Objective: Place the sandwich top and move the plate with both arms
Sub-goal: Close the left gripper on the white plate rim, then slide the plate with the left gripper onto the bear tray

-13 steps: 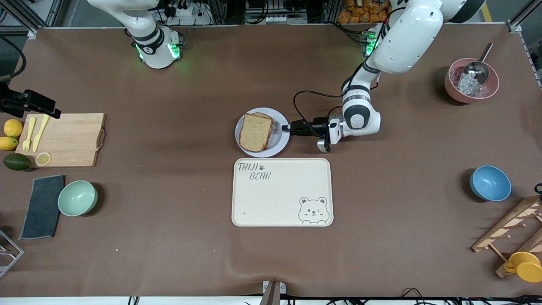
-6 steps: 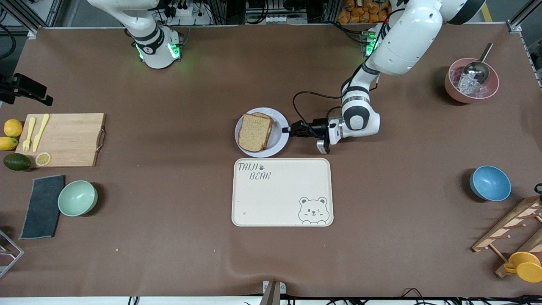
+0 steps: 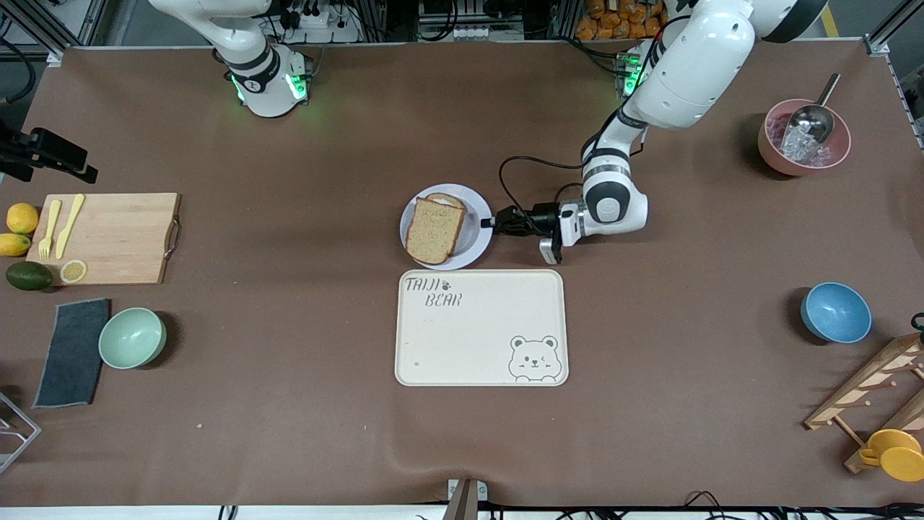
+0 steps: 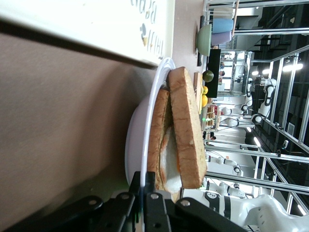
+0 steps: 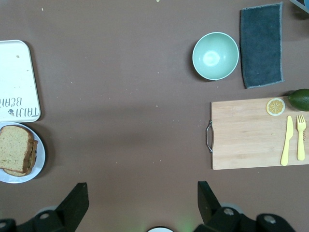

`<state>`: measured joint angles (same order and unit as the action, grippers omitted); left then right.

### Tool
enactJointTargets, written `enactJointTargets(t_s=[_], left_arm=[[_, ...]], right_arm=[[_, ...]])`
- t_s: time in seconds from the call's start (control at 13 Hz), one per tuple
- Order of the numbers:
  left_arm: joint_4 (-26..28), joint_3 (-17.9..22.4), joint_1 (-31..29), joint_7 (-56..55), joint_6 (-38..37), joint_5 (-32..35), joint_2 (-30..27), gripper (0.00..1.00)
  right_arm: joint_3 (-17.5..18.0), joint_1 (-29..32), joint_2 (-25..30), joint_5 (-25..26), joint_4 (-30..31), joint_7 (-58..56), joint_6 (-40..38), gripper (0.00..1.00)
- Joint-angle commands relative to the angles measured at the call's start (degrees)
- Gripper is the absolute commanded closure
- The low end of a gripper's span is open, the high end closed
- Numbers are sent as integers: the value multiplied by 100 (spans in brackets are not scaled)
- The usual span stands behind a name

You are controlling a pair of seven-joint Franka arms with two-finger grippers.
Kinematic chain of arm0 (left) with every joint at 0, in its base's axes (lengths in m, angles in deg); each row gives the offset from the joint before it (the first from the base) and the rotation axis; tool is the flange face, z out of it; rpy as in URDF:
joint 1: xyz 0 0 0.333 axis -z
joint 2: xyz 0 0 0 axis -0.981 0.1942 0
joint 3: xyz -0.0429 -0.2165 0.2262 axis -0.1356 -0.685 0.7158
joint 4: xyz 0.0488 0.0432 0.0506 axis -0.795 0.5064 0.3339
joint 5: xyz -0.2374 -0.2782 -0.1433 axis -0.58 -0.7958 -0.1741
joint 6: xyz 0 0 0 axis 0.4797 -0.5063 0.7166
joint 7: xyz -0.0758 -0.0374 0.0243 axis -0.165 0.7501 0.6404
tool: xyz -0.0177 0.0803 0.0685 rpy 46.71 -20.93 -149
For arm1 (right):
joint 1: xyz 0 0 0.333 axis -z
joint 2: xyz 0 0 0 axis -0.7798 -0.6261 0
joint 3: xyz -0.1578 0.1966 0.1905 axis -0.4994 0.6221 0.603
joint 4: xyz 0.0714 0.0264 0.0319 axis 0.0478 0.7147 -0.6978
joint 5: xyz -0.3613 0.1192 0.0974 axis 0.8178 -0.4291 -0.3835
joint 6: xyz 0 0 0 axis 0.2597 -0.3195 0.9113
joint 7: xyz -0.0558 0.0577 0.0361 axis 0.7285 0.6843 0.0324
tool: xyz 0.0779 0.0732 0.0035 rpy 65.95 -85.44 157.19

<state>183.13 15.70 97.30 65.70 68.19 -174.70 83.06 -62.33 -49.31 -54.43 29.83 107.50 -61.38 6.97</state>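
Black fingers (image 4: pixel 147 191) of the left gripper (image 3: pixel 493 219) are pinched tight on the rim of the plate (image 3: pixel 476 238), at the edge toward the left arm's end of the table; the left wrist view shows the thin rim caught between them, w/ the plate still flat on the brown table mat (image 3: pixel 289 404). On the plate sits the sandwich top (image 3: pixel 434 230), a plain brown slice w/ darker crust, lying on a lower slice (image 3: pixel 447 198); white filling (image 4: pixel 169 162) shows between the two in the left wrist view. The top slice sits a bit skewed, so the lower slice peeks out at the edge farther from the front camera.

Just beside the plate, nearer the front camera, is the cream tray (image 3: pixel 481 328) w/ a bear drawing.

The right gripper (image 5: pixel 140 200) is up high over the table near the right arm's end, fingers spread wide apart, holding nothing; that arm waits. Below it: wooden cutting board (image 3: pixel 108 237) w/ yellow knife (image 3: pixel 69 225) & fork (image 3: pixel 50 229), a lemon slice (image 3: pixel 73 271), a green bowl (image 3: pixel 132 337), a dark cloth (image 3: pixel 73 352)

Toward the left arm's end: pink bowl (image 3: pixel 803 137) w/ metal scoop (image 3: pixel 814 115), blue bowl (image 3: pixel 836 312)
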Motion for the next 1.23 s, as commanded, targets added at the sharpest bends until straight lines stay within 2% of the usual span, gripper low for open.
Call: enactJointTargets(t_s=[0.0, 0.54, 0.93, 1.16], left_arm=[[163, -120, -162, 141, 10, -212, -369, 100], [279, -120, -285, -288, 10, -212, -994, 100], [-380, -102, -549, -386, 19, -212, -766, 100], [-881, -41, -567, -377, 63, -168, -318, 100]], right_arm=[[98, 114, 64, -88, 95, 75, 55, 0], [98, 105, -6, -88, 95, 75, 178, 0], [98, 105, -6, -88, 87, 75, 169, 0], [98, 88, -6, -88, 87, 84, 160, 0]])
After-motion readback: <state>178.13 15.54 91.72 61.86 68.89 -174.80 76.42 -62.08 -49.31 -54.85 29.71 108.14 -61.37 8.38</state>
